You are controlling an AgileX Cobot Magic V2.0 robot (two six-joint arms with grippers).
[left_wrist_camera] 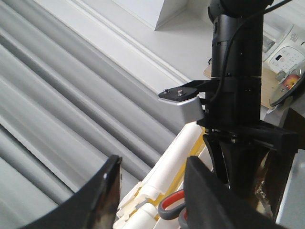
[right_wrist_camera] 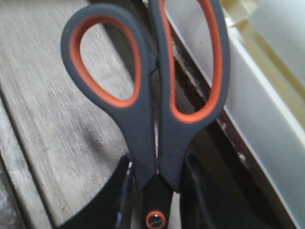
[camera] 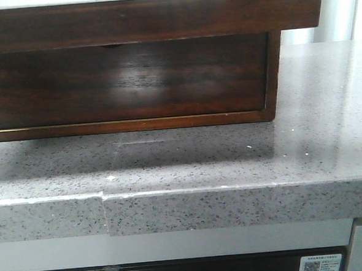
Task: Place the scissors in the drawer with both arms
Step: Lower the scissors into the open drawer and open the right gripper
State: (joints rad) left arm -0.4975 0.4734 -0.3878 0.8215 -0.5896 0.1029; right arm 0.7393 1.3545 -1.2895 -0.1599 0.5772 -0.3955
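My right gripper (right_wrist_camera: 155,171) is shut on the scissors (right_wrist_camera: 143,129) near the pivot. The grey handles with orange-lined loops point away from the wrist, and the blades are hidden. Pale wood grain and a dark-brown edge (right_wrist_camera: 209,138) lie beneath them. In the left wrist view, one grey and orange loop of the scissors (left_wrist_camera: 170,208) shows beside my right arm (left_wrist_camera: 237,71). My left gripper (left_wrist_camera: 152,167) is open and empty. The glossy dark-brown drawer (camera: 149,17) runs across the top of the front view. No gripper shows in the front view.
A second dark-brown drawer front (camera: 128,83) with a small notch sits below, on a grey speckled countertop (camera: 232,169). White plastic parts (left_wrist_camera: 181,162) lie under my left gripper. Grey ribbed panels (left_wrist_camera: 62,105) fill the left wrist view. A white appliance (left_wrist_camera: 286,52) stands behind the right arm.
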